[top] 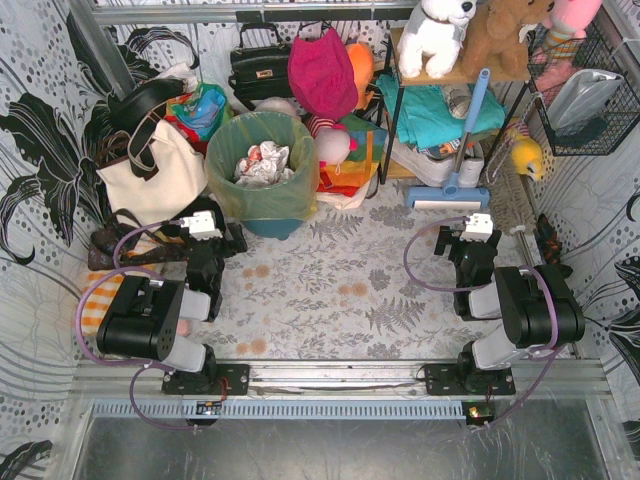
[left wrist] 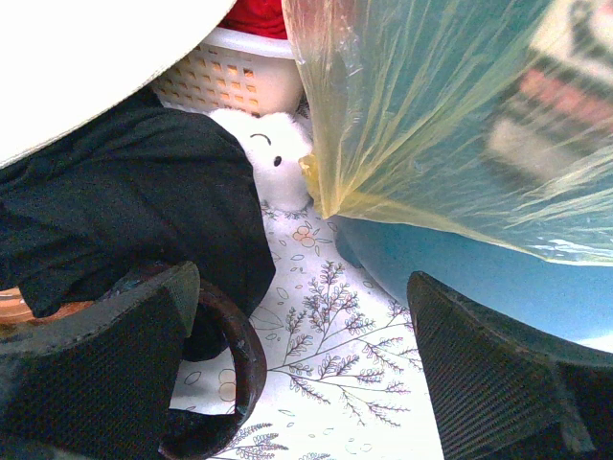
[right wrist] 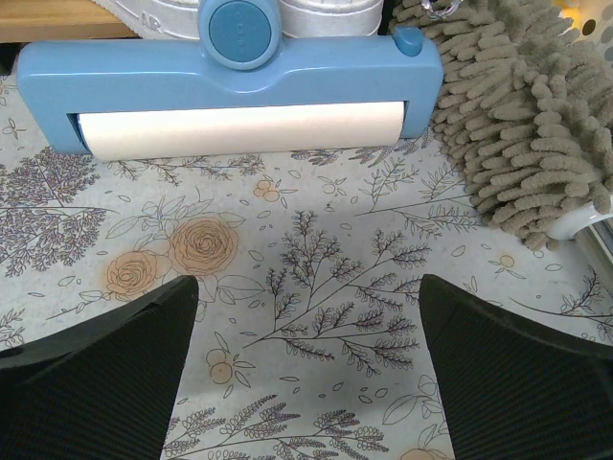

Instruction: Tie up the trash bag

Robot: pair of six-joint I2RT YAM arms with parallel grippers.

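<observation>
The yellow-green trash bag (top: 262,165) lines the teal round bin (top: 270,224) at the back centre, its rim folded over the bin's edge, with crumpled white and red paper (top: 262,163) inside. In the left wrist view the bag's draped plastic (left wrist: 421,115) hangs over the bin wall (left wrist: 460,278). My left gripper (top: 213,237) is open and empty, low above the floor just left of the bin. My right gripper (top: 476,240) is open and empty, well right of the bin, facing the blue roller (right wrist: 230,81).
A cream tote bag with black straps (top: 150,165) stands left of the bin. A dark ring handle (left wrist: 225,364) and black cloth (left wrist: 144,201) lie by my left fingers. A blue floor roller (top: 447,192), a grey mop head (right wrist: 522,115) and a shelf with soft toys (top: 470,40) are at back right.
</observation>
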